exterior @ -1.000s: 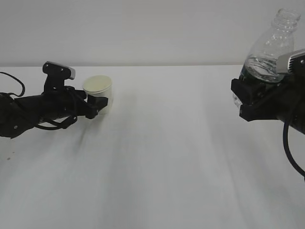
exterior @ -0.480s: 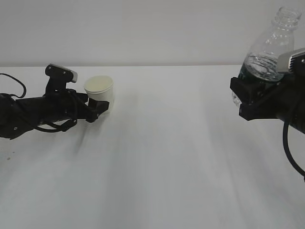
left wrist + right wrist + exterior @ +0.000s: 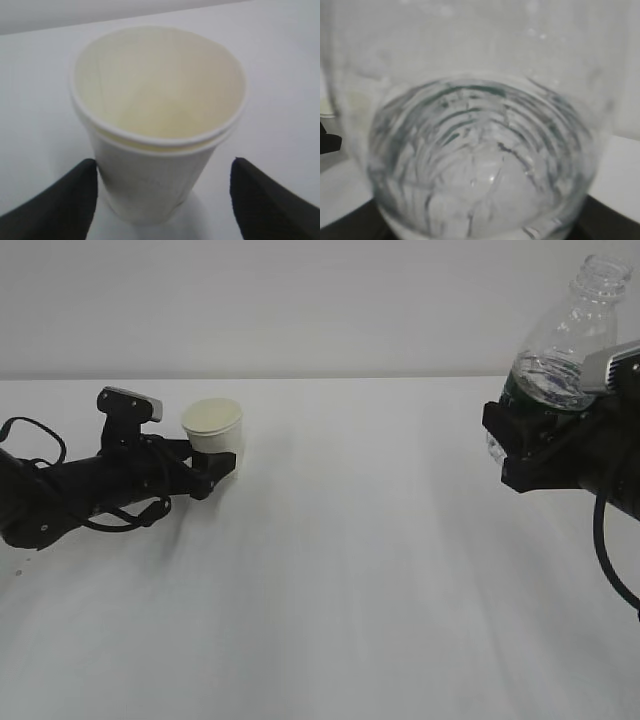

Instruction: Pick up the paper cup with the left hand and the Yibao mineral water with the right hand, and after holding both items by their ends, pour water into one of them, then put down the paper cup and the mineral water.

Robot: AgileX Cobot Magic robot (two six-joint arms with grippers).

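Since a second ago your left hand (image 3: 215,468), open around the paper cup (image 3: 213,430), edged right toward centre, while the right hand (image 3: 535,445) grips the Yibao mineral water (image 3: 565,340) upright, unspilled

The setting was a bare robotics test bench, of the kind found in a laboratory. A plain white table (image 3: 330,580) ran back to a blank pale wall (image 3: 300,300), with no furniture, appliances or decoration in view. Two black arms, the left hand (image 3: 215,465) and right hand (image 3: 520,455), reached in from either side, and the only props were a paper cup (image 3: 214,427) and a water bottle (image 3: 570,340).
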